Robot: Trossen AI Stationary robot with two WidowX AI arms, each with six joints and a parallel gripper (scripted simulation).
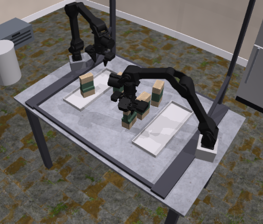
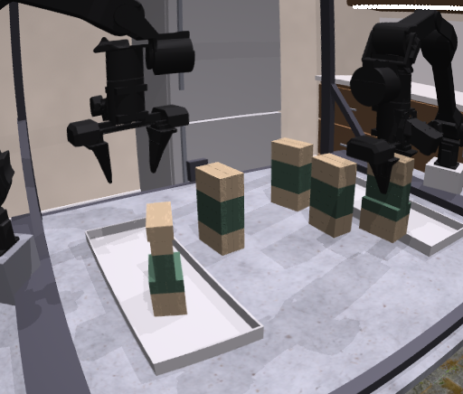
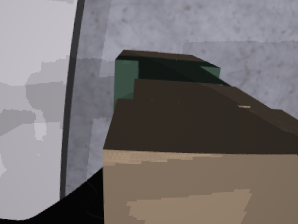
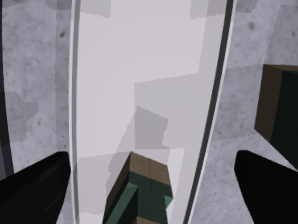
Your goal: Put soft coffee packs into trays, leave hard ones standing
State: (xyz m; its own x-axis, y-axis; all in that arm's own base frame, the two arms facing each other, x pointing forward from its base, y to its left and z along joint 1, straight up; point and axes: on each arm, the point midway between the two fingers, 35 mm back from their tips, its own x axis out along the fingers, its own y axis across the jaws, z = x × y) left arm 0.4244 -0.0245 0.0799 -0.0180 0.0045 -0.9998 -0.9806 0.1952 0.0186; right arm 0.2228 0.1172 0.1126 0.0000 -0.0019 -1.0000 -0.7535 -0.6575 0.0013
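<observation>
My left gripper (image 1: 129, 108) is shut on the top of a tan coffee pack with a green band (image 1: 128, 118), which is pinched narrow where the fingers hold it. The pack is upright beside the left tray (image 1: 162, 128), over the bench; I cannot tell if its base touches. It fills the left wrist view (image 3: 200, 163), with the tray's end at the left (image 3: 33, 96). My right gripper (image 2: 127, 155) is open and empty, high above the right tray (image 2: 168, 289). Another dented pack (image 2: 165, 267) stands in that tray and also shows in the right wrist view (image 4: 143, 212).
Three more packs stand on the bench: one beside the right tray (image 2: 220, 208) and two in the left row (image 2: 332, 194) (image 2: 291, 173). The frame posts (image 1: 112, 25) rise at the back. The left arm reaches over its tray.
</observation>
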